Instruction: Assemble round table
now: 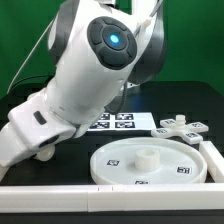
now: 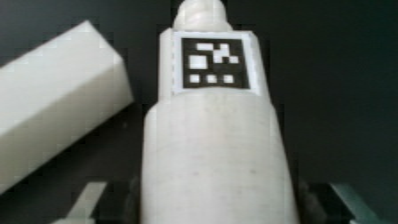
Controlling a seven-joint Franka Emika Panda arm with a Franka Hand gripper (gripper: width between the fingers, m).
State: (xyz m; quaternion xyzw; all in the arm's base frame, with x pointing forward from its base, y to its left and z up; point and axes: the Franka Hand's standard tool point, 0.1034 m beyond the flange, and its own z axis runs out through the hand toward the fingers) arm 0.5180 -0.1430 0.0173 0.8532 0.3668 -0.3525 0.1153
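The white cylinder leg (image 2: 214,120), with a square tag near its far end, lies on the dark table. It runs lengthwise between the two fingers of my gripper (image 2: 210,205). The fingers (image 2: 86,200) stand on either side of the leg and are closed on it, so the gripper holds it. In the exterior view my gripper (image 1: 45,152) is low at the left and the arm hides most of the leg. The large round disc (image 1: 150,165) lies flat at the front right. The cross-shaped foot piece (image 1: 182,127) lies behind it.
A long white border wall (image 1: 100,196) runs along the front, and another wall (image 1: 216,150) stands at the exterior view's right. A wall (image 2: 54,100) lies close beside the leg in the wrist view. The marker board (image 1: 120,123) lies behind the disc.
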